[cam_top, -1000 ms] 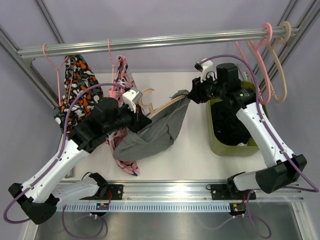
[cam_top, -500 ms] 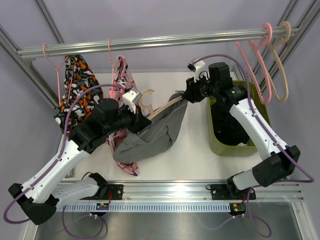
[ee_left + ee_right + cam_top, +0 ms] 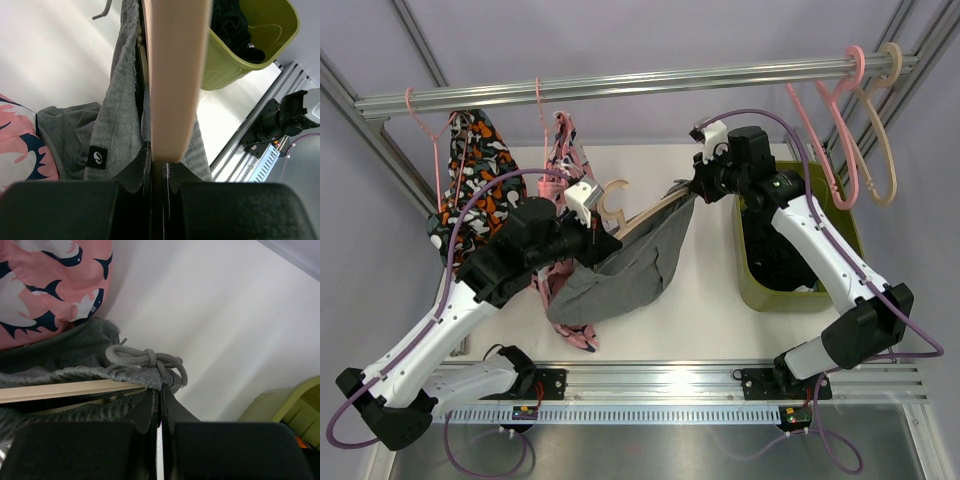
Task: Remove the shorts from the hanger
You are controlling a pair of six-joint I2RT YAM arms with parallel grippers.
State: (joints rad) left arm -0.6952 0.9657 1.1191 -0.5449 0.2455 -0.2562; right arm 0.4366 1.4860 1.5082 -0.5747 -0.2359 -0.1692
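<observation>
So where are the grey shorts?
In the top view the grey shorts hang in the middle on a beige hanger, between the pink cloth on the left and the green bin on the right.

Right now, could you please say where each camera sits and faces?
Top external: above and behind, looking down on table and both arms.
Left wrist: on the left gripper, looking along the hanger its fingers clamp.
Right wrist: on the right gripper, facing the grey shorts its fingers pinch.
Both wrist views share hanger, shorts, green bin.
</observation>
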